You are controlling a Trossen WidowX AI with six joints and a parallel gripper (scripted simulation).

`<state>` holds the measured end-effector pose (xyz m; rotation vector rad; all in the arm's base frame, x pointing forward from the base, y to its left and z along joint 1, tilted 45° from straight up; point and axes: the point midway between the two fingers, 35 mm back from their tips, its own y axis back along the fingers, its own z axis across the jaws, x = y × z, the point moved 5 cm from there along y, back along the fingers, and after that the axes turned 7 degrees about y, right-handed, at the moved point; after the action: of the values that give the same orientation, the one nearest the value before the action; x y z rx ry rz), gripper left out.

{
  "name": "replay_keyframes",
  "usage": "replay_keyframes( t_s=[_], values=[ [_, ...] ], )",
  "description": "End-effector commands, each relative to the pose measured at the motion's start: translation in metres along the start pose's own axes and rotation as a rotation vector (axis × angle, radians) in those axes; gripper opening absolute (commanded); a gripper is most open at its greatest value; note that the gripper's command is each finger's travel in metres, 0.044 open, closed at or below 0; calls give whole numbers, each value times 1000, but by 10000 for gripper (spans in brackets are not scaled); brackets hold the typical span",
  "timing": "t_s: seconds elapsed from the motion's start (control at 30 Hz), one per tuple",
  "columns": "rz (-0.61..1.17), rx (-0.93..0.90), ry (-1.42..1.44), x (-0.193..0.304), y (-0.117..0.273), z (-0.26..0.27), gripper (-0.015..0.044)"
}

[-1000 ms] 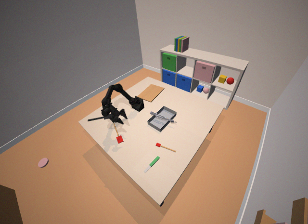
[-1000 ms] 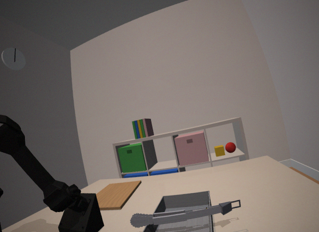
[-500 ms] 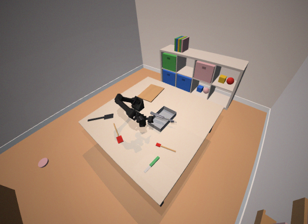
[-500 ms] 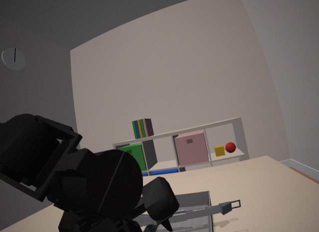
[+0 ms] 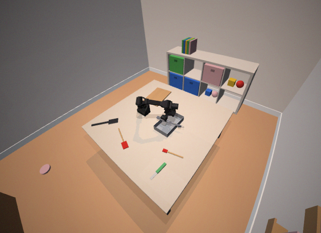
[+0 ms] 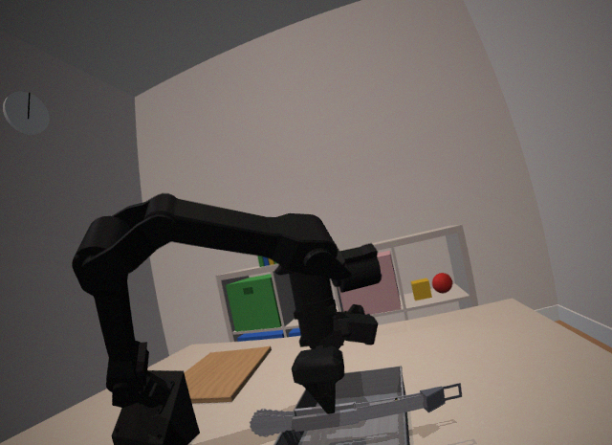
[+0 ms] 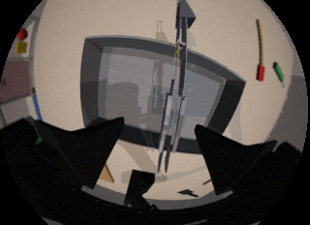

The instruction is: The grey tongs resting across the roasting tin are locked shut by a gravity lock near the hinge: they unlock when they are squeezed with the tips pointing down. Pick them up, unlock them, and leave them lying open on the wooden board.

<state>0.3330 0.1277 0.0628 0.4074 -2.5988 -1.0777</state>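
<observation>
Tongs [image 5: 169,121] [image 6: 365,411] [image 7: 177,89], one pair, span one tin [image 5: 167,133] [image 6: 403,413] [image 7: 91,84] beneath one gripper [image 5: 167,117] [image 6: 336,376] [image 7: 161,124], fingers apart.

You're looking at grey tongs [image 5: 169,121] [image 6: 375,410] [image 7: 179,84] with a dull metallic look, their scalloped end ridged. Your roasting tin [image 5: 168,133] [image 6: 370,381] [image 7: 91,84] reads as dark grey metal, its floor smooth with a faint sheen. The wooden board [image 5: 159,93] [image 6: 227,373] shows fine grain under a matt face. Your hand [image 5: 165,117] [image 6: 326,411] [image 7: 161,124] looks like matt black plastic. The table [image 5: 196,132] [image 6: 445,351] [image 7: 58,21] appears smooth and matt, and the red spatula [image 5: 124,145] has a pale, wood-like handle.
</observation>
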Motion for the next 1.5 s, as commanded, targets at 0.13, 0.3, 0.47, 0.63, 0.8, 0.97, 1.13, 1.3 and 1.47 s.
replay_keyframes(
  t_s=[0.13, 0.3, 0.47, 0.63, 0.8, 0.97, 1.13, 1.3, 1.47],
  values=[
    [-10, 17, 2, -7, 2, -11, 440],
    [-10, 17, 2, -7, 1, -11, 440],
    [-10, 17, 2, -8, -6, -11, 440],
    [-10, 17, 2, -8, -14, -11, 440],
    [-10, 17, 2, -9, -22, -11, 440],
    [-10, 17, 2, -9, -30, -11, 440],
    [-10, 17, 2, -9, -39, -11, 440],
    [-10, 18, 2, -9, -47, -12, 440],
    [-10, 19, 2, -8, -55, -12, 440]
  ],
)
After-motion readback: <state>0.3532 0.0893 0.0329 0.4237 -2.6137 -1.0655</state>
